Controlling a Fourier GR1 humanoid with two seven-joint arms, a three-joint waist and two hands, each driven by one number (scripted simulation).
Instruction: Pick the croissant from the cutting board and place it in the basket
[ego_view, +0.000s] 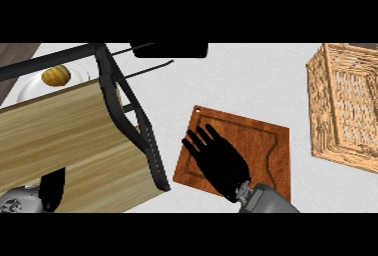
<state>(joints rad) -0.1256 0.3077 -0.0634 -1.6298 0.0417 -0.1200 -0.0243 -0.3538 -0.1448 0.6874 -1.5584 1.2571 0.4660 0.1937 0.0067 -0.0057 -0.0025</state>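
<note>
On the cutting board (255, 137), a reddish-brown wooden slab lying askew on the pale counter (236, 80), the right hand (218, 162) lies palm down, its grey forearm (267, 200) entering from the lower edge of the view and angled up and to the left. The fingers (198, 137) are stretched out straight and slightly spread, pointing toward the board's upper left corner; they are not curled round anything. The croissant cannot be seen: whether it lies hidden beneath the hand cannot be told. The basket (343, 105), woven and light brown, stands to the right of the board, apart from it. To the left of the board a light wooden panel (66, 140) in a black frame (133, 115) fills much of the view. Beyond that panel, further left and up from the board, a round orange fruit (56, 75) rests on a white plate (29, 87). The left hand (52, 192) shows as dark fingers at the lower left, far from the board; its state cannot be told.
</note>
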